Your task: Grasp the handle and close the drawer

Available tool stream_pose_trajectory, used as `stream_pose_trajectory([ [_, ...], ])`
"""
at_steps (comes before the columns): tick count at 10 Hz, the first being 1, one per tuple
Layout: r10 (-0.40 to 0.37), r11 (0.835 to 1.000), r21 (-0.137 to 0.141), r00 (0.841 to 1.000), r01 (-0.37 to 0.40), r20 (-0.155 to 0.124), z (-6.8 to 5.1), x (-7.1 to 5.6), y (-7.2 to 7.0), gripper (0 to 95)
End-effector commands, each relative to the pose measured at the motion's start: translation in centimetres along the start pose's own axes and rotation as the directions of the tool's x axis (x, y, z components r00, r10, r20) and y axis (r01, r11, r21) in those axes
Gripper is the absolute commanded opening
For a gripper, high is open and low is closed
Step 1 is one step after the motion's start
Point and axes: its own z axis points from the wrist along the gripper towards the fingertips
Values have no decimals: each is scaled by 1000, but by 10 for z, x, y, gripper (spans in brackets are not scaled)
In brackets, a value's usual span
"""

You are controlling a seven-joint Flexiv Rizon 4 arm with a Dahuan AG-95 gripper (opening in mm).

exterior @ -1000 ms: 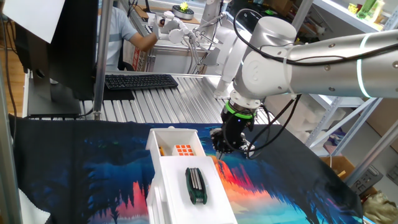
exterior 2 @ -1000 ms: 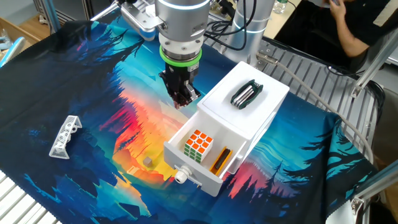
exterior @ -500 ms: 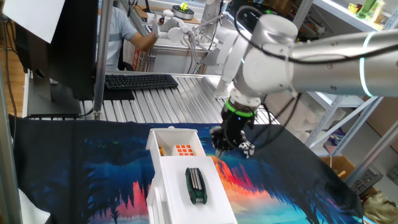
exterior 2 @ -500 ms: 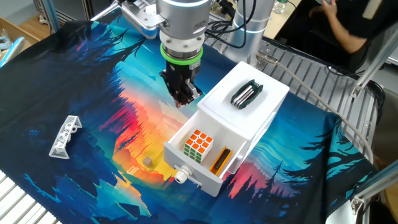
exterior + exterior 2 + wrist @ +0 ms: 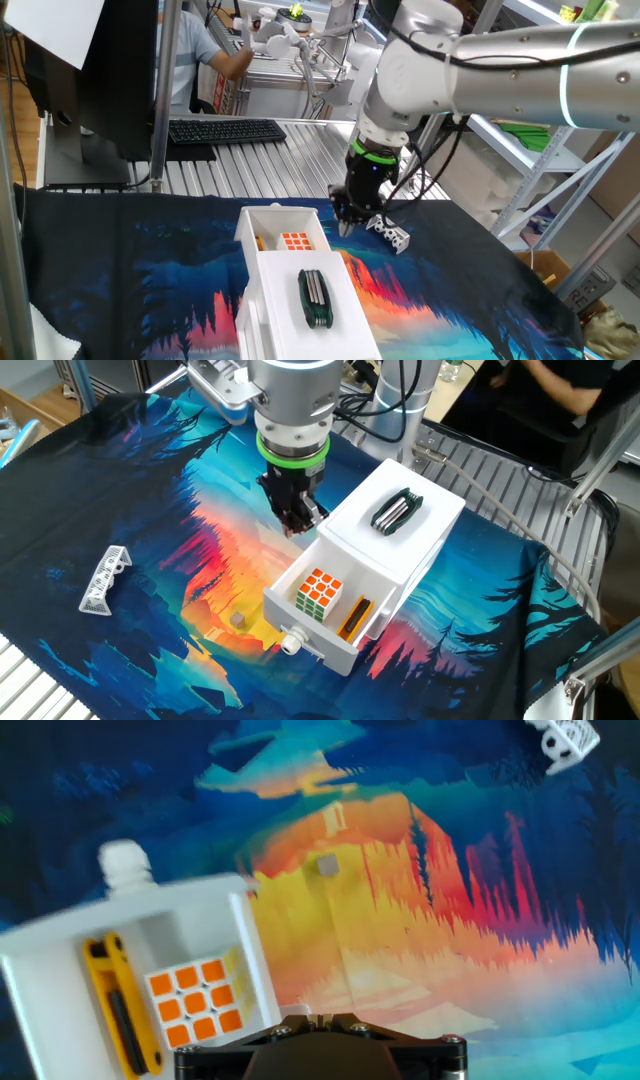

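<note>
The hand view shows the round white handle [image 5: 123, 863] clearly, jutting from the open drawer [image 5: 60, 960], which holds an orange-faced cube [image 5: 192, 1004] and a yellow tool [image 5: 115, 1005]. The gripper [image 5: 297, 520] hangs just beside the white box [image 5: 420, 540], mid-bench, its fingers seemingly pressed together, empty. A dark multi-tool [image 5: 396, 511] lies atop the box; a perforated block [image 5: 105, 579] sits well apart.

Your arm [image 5: 500, 70] has glossy silver-white rounded links, a glowing green ring at the wrist, looping black cables, and a black gripper [image 5: 296, 515].
</note>
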Motion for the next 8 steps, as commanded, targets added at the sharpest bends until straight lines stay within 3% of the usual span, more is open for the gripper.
stream_pose_trajectory([
  [1,13,1000,1,1000,-13,-1,-7,-7,7,0],
  [5,75,997,-13,997,-75,-9,-9,-21,32,0],
  [8,98,995,-7,995,-98,-14,-13,-36,45,0],
])
